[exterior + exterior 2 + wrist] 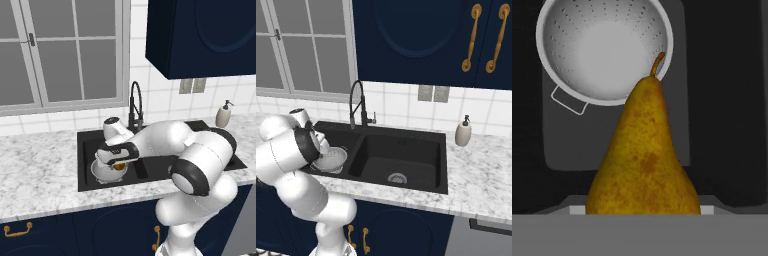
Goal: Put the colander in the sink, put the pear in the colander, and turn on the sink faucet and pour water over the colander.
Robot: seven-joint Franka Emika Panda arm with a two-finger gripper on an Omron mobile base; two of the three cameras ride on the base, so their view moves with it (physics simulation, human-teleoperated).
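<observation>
Left base view: the round silvery perforated metal colander (106, 170) already sits in the black double-basin sink (150, 170), the gripper (118, 162) poised over it; right base view: the tall black gooseneck faucet (357, 106) looks dry; hand view: the orange-yellow speckled pear (644, 160) appears clamped between closed fingers, above the colander's rim, not yet dropped.

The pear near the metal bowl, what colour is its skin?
The pear is golden orange-yellow with brownish speckles and a small brown stem, clearest in the hand view.
</observation>
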